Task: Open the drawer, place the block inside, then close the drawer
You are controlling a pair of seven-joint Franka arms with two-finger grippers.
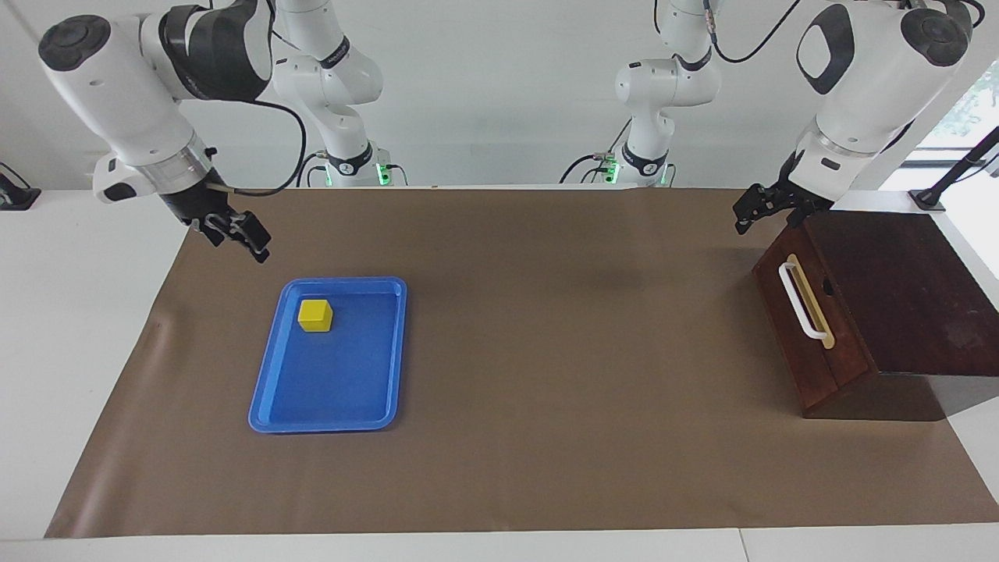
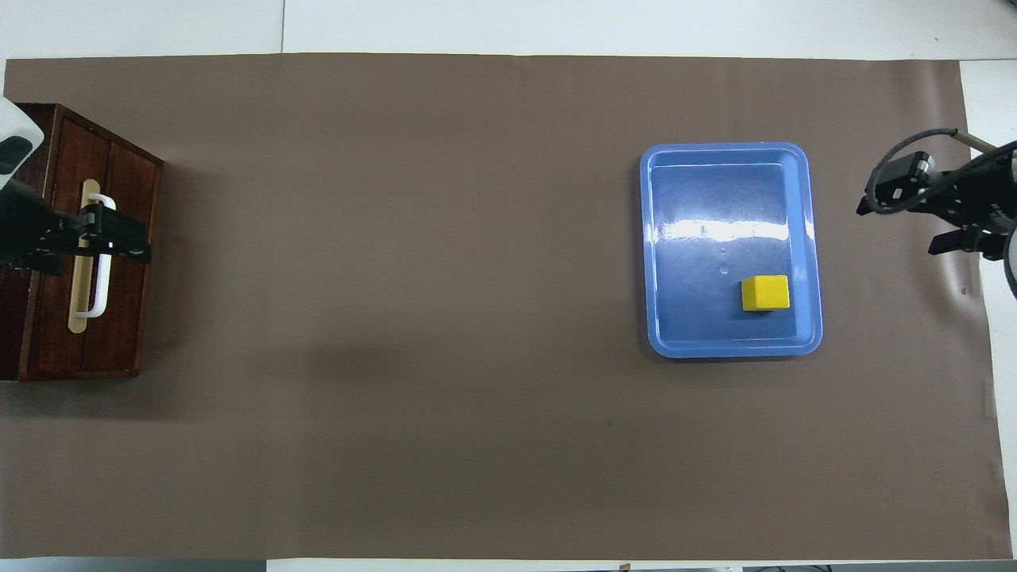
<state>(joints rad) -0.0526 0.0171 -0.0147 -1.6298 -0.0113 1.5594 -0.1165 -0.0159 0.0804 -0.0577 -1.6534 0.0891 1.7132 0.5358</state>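
block (image 1: 315,314) sits in blue tray (image 1: 328,406); drawer (image 1: 808,308) shut.

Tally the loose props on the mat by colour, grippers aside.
Blue: 1, the tray
Yellow: 1, the block, sitting in the tray
Dark brown: 1, the drawer unit, shut, with a white handle
Total: 3
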